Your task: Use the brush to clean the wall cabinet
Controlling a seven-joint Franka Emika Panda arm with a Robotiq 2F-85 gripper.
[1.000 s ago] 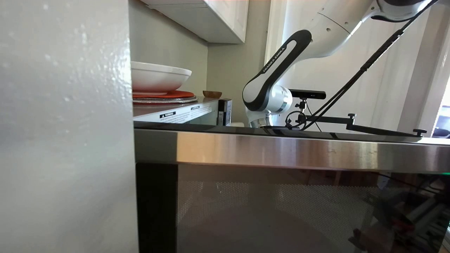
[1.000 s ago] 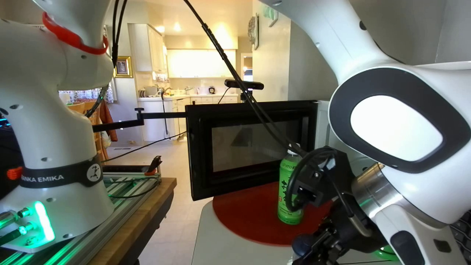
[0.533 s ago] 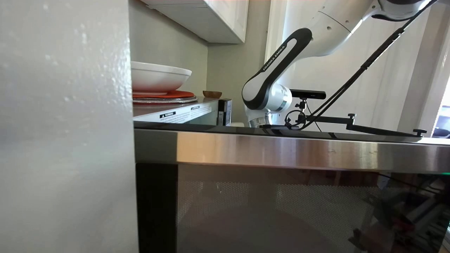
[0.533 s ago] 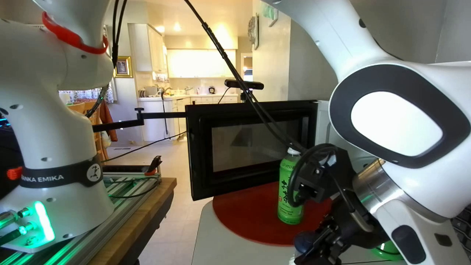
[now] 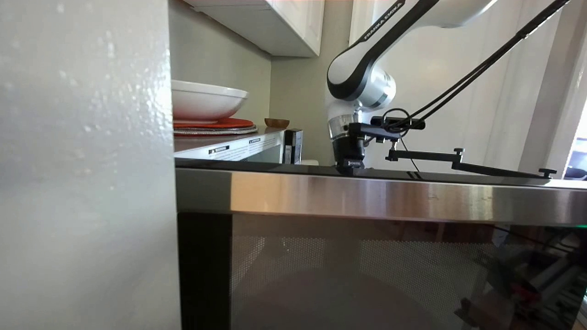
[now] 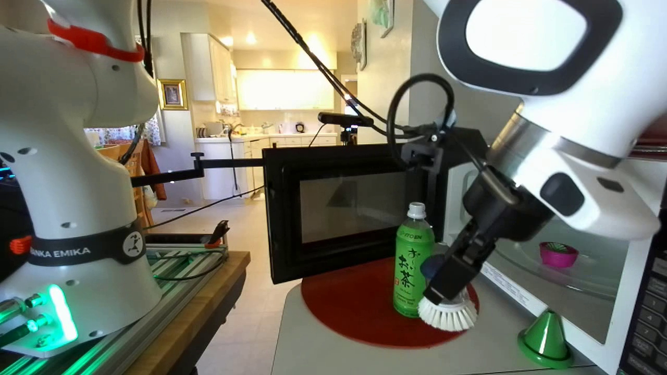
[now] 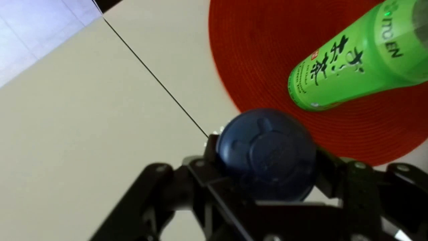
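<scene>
Left of centre in an exterior view I see a white bowl (image 5: 206, 101); at the top, the wall cabinet (image 5: 263, 27). In an exterior view, the table edge (image 6: 281, 333) runs lower middle; then, well apart, a tea bottle (image 6: 411, 271) near the gripper (image 6: 444, 290), jaws clamped round the brush (image 6: 448, 315). Far right, the microwave (image 6: 513, 286) holds a pink cup (image 6: 558, 257), something green (image 6: 555, 246) inside.
</scene>
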